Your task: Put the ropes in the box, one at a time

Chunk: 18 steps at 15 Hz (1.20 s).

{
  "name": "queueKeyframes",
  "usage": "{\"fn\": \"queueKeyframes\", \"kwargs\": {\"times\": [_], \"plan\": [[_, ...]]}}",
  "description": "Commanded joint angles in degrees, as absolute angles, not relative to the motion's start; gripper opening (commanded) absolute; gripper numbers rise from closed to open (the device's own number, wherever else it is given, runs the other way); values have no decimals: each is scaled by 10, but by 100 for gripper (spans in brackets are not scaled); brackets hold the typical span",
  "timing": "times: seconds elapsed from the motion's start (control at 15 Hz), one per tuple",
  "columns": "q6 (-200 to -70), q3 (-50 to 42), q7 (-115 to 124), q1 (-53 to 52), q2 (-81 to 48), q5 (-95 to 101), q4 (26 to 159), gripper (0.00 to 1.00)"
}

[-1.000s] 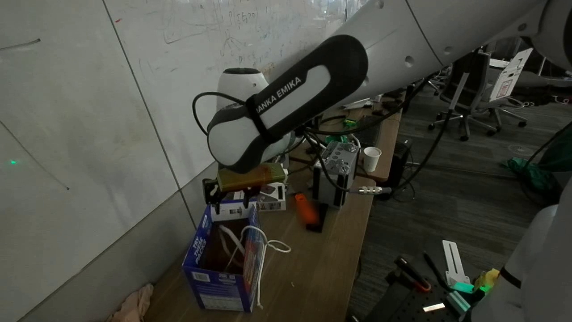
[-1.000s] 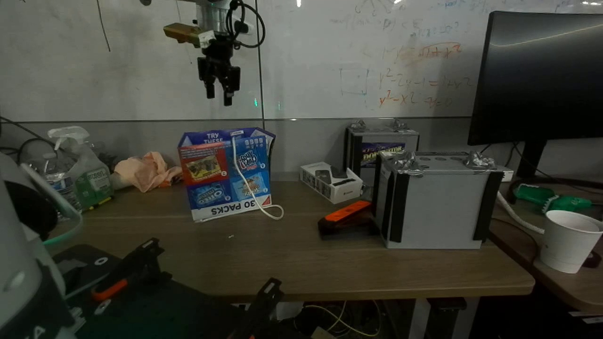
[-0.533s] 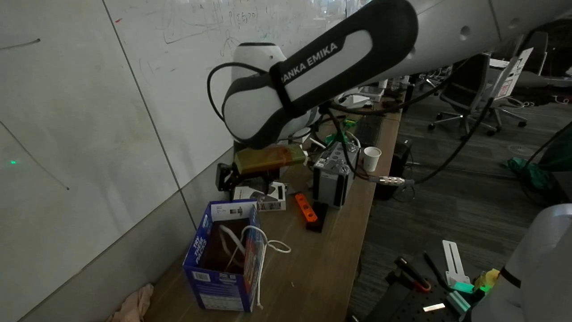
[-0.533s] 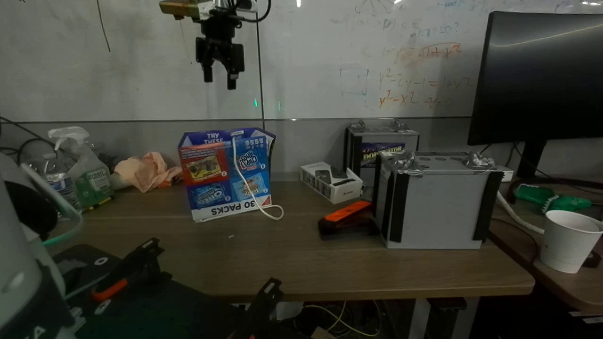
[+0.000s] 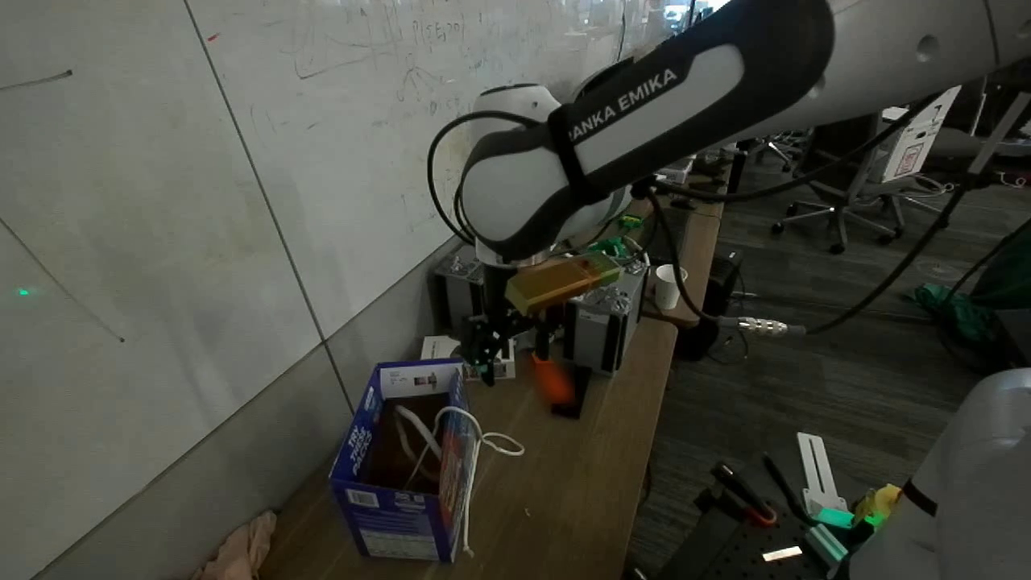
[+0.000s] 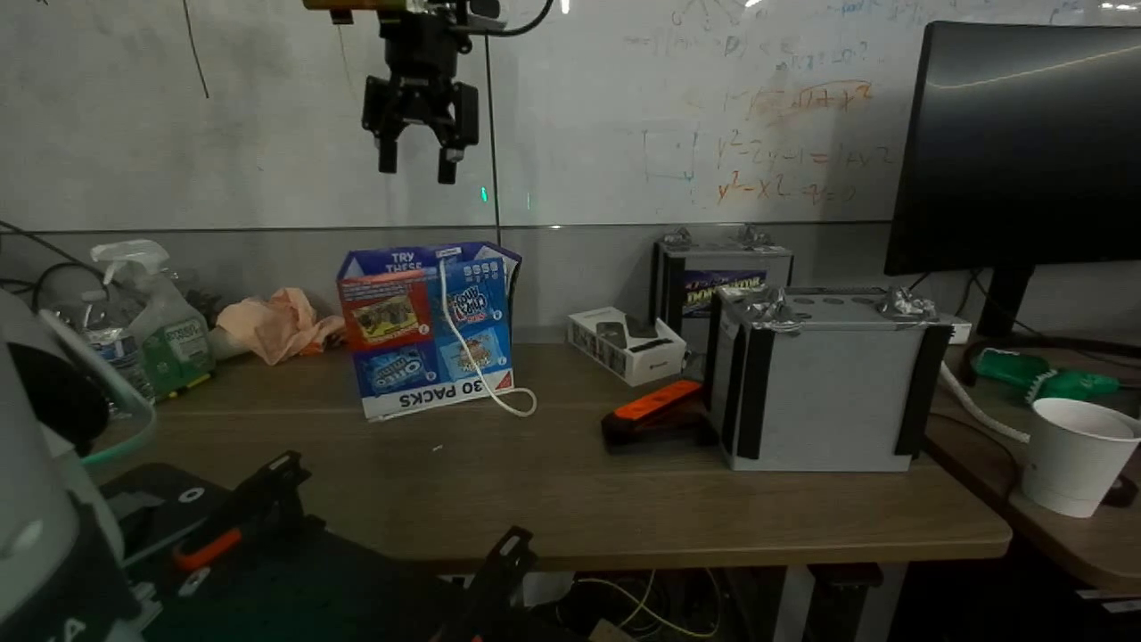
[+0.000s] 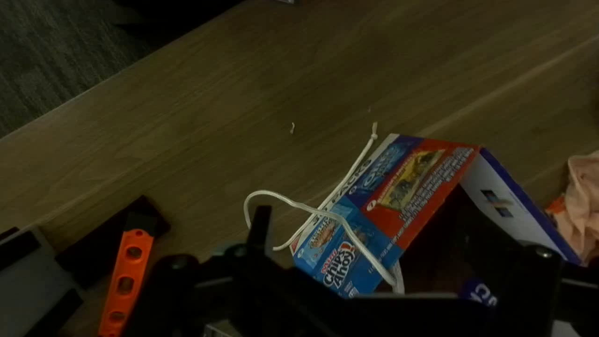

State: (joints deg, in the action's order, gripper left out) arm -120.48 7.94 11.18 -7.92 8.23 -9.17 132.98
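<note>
The gripper point(image 6: 417, 165) hung with its jaws wide apart and nothing between them; below the jaws stood the box point(image 6: 423, 339), and over its wall hung a rope point(image 7: 324, 213) whose loop and end lay outside. The step seemed to be tucking this rope in, so it was best to descend with the jaws straddling the loop, pinch only the rope and not the wall, and lift its tail above the rim.
</note>
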Motion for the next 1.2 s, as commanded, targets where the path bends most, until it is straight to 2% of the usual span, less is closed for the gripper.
{"fn": "queueKeyframes", "kwargs": {"times": [0.0,0.27,0.67,0.93,1.13], "plan": [[-1209,69,-4,-75,54,-67,1338,100],[-1233,69,-77,-71,9,17,1335,100],[-1409,68,-178,-64,-32,80,1363,100],[-1536,84,-325,-49,-41,-39,1399,100],[-1549,107,-452,-42,-52,-158,1401,100]]}}
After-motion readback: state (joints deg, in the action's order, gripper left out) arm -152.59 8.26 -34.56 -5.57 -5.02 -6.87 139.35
